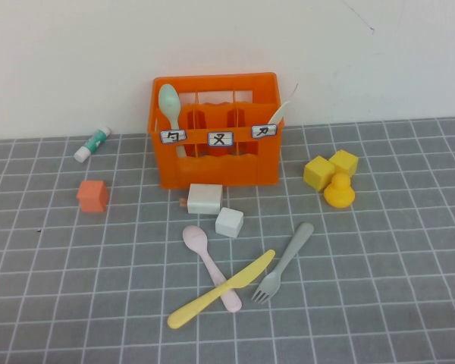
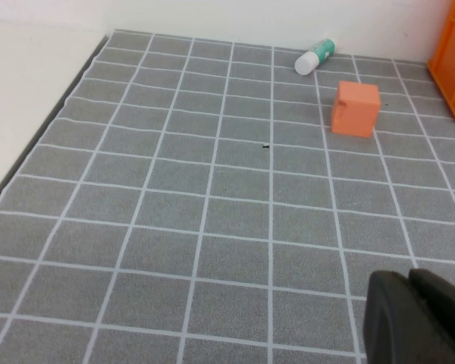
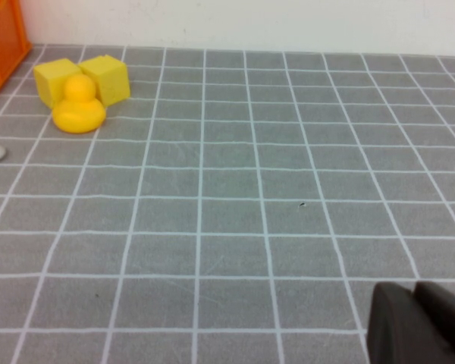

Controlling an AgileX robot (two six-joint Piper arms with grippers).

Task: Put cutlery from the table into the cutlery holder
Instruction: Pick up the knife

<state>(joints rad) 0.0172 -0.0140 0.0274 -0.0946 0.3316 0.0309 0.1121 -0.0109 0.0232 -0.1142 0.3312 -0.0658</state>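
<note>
You can't see either arm from the high view. In the wrist views, the left gripper point(image 2: 421, 322) and right gripper point(image 3: 425, 326) show only as dark tips cut by the frame. The cutlery holder point(image 1: 215, 129) hides the lower mint-green spoon point(image 1: 170, 102) and white knife point(image 1: 279, 115) — its labels point(image 1: 221, 139) are large enough to read.

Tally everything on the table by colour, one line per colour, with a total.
Orange: 2, cutlery holder and cube
Yellow: 4, knife, two blocks, duck
White: 4, knife, two blocks, white-and-green tube
Pink: 1, spoon
Mint green: 1, spoon
Grey: 1, fork
Total: 13
</note>
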